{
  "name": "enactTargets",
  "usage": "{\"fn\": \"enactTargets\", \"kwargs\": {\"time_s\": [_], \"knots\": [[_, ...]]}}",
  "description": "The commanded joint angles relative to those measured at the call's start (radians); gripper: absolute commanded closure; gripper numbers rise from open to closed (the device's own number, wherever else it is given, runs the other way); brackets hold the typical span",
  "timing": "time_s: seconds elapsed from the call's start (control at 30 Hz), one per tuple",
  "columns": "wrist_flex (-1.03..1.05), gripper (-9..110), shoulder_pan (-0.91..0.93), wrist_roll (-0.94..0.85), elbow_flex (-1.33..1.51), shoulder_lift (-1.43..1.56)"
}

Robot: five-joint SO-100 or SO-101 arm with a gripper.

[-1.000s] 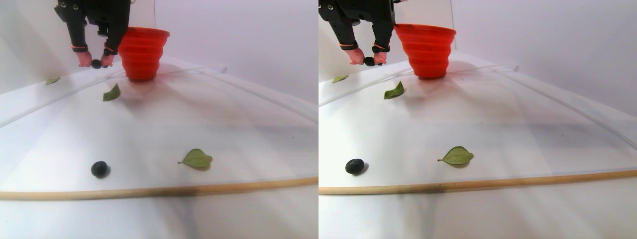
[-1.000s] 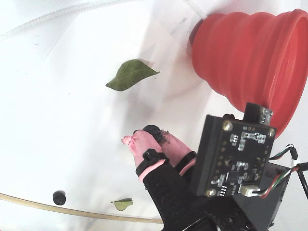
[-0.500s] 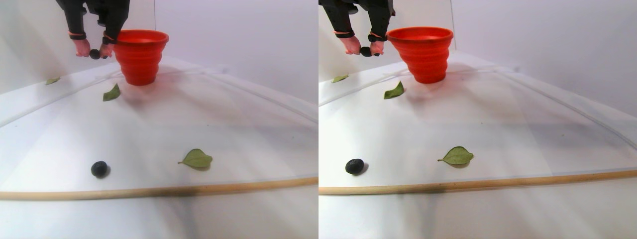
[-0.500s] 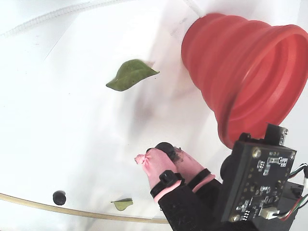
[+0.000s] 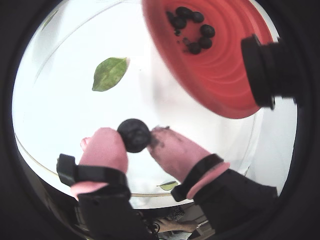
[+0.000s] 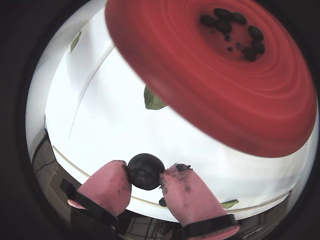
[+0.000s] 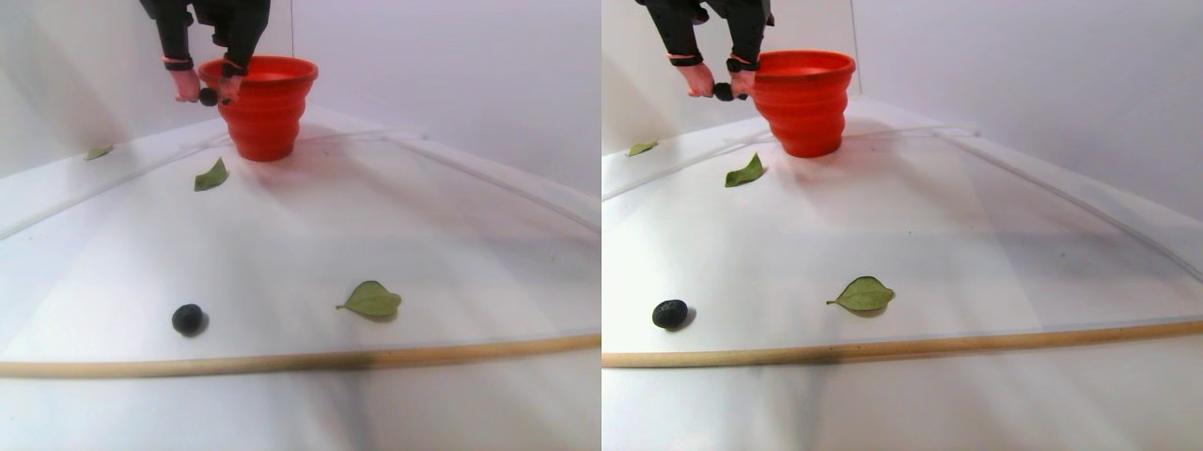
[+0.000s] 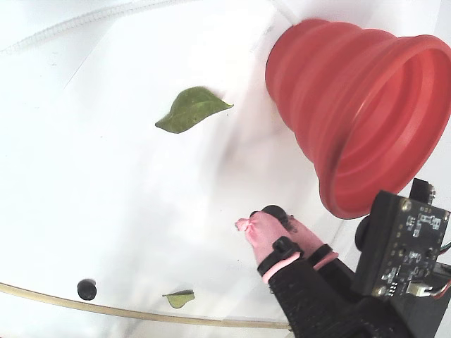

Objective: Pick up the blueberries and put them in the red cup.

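My gripper (image 5: 135, 137) is shut on one dark blueberry (image 5: 134, 134), pinched between pink-tipped fingers (image 5: 102, 150). In the stereo pair view the gripper (image 7: 209, 96) hangs just left of the red cup (image 7: 266, 113), a little below its rim. The cup's red wall (image 8: 352, 105) is stepped and ribbed, and its wide mouth (image 5: 220, 65) lies ahead of the held berry (image 6: 145, 171). Several blueberries (image 5: 192, 30) lie on the cup's bottom. One more blueberry (image 7: 188, 318) rests on the table near the front edge, also seen in the fixed view (image 8: 87, 289).
Green leaves lie on the white table: one near the cup (image 7: 212, 176), one at the front (image 7: 372, 300), one at the far left (image 7: 97, 151). A wooden strip (image 7: 301, 360) runs along the front. White walls stand close behind the cup.
The gripper has risen with the blueberry and moved right, from beside the cup's lower wall to just under its rim. The loose berry and the leaves have not moved.
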Motion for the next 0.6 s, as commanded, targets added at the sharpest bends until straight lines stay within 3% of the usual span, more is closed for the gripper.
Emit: {"fn": "enactTargets", "kwargs": {"time_s": [0.0, 0.57], "knots": [[0.009, 91, 0.031, -0.003, -0.091, 0.071], [0.11, 91, 0.101, -0.005, -0.178, 0.109]]}}
